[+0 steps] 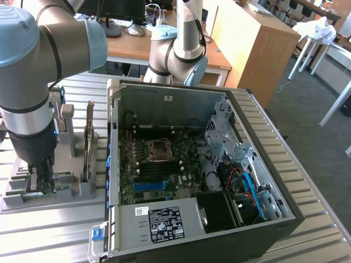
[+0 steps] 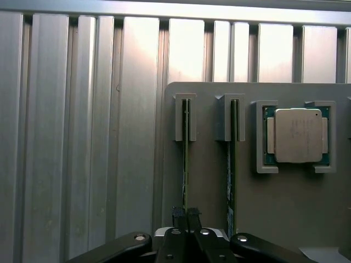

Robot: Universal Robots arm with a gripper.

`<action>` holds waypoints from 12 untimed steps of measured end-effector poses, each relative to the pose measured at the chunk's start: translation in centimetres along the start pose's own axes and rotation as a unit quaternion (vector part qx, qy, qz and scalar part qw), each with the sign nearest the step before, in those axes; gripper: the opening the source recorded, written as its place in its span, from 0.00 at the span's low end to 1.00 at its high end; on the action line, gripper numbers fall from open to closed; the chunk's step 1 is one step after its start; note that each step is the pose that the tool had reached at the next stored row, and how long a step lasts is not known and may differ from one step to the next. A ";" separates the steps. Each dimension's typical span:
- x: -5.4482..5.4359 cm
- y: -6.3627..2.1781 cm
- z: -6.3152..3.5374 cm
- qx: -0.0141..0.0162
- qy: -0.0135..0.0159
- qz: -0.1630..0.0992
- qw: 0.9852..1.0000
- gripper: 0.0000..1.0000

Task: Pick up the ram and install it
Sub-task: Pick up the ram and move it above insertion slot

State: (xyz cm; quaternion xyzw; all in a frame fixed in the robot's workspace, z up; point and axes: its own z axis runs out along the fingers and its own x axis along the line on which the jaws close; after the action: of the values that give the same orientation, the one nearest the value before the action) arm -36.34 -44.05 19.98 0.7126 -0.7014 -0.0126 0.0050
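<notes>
Black 2-finger gripper [image 2: 186, 215] low over grey plastic holder [image 2: 208, 181], clamped on thin green ram stick [image 2: 186, 153] standing on edge in its slot. 2nd green stick [image 2: 231, 164] just beside, untouched.

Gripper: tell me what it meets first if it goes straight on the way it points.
Probably the ram, standing on edge in the gray holder, the one farther from the processor; whether the gripper touches it already is unclear.

2 ram sticks [image 2: 186, 142] [image 2: 232, 153], 1 processor chip [image 2: 298, 135], 1 computer case [image 1: 164, 104].
</notes>
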 end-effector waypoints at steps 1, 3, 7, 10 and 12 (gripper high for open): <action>0.0 0.00 -0.07 0.000 0.000 0.000 1.000 0.12; 0.0 0.01 -0.28 0.000 0.000 0.000 1.000 0.12; 0.0 0.01 -0.86 0.000 0.000 0.000 1.000 0.12; 0.0 0.02 -1.41 0.000 0.000 0.000 1.000 0.12; 0.0 0.02 -1.78 0.000 0.000 0.000 1.000 0.12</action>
State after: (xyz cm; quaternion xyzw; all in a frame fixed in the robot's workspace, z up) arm -36.32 -44.05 21.76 0.7126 -0.7014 -0.0127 0.0051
